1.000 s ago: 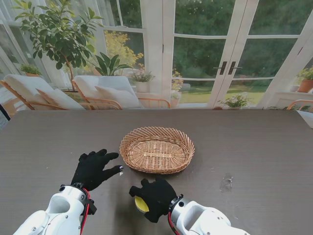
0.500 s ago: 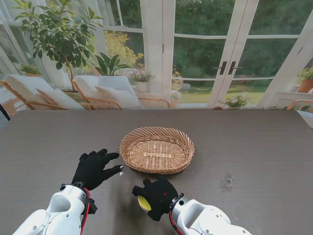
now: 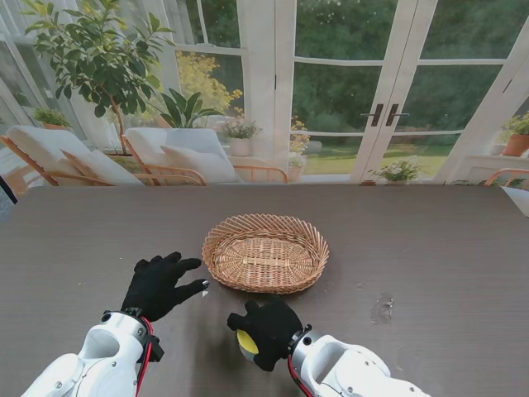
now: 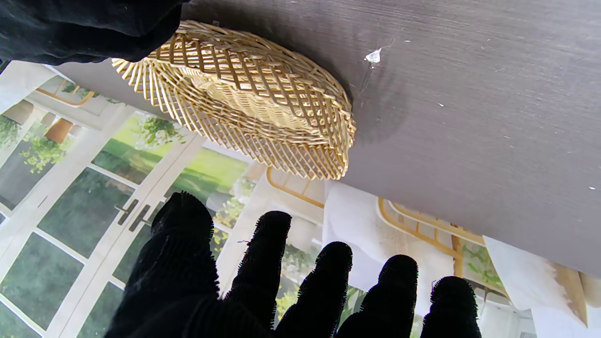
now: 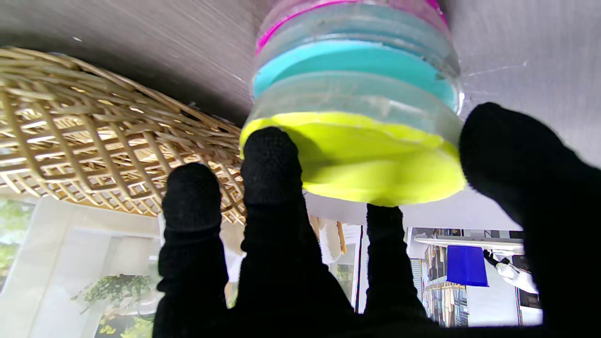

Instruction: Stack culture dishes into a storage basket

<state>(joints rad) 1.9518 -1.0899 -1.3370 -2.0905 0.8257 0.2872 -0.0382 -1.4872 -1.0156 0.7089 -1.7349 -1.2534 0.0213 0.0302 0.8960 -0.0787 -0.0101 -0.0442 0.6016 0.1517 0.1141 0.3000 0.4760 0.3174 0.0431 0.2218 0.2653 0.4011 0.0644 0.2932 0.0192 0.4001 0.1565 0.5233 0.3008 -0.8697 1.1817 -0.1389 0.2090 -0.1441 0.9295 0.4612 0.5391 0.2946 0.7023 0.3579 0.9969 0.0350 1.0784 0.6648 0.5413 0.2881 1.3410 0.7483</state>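
Observation:
A stack of culture dishes (image 5: 357,70) stands on the dark table, with a yellow one (image 5: 375,164) uppermost, then a cyan and a pink one. My right hand (image 3: 266,331) covers the stack from above, fingers (image 5: 270,164) and thumb closed round the yellow dish (image 3: 246,341). The stack sits just in front of the oval wicker basket (image 3: 265,252), whose wall (image 5: 94,136) is close beside it. The basket holds nothing. My left hand (image 3: 157,284) is held spread and open above the table left of the basket (image 4: 253,94), holding nothing.
A small clear smear or scrap (image 3: 383,308) lies on the table to the right of my right hand. A tiny white fleck (image 3: 205,284) sits by my left thumb. Chairs, plants and glass doors stand beyond the table's far edge.
My right hand has shifted a little to the right and toward the basket, with the yellow dish under it. The left hand has stayed still.

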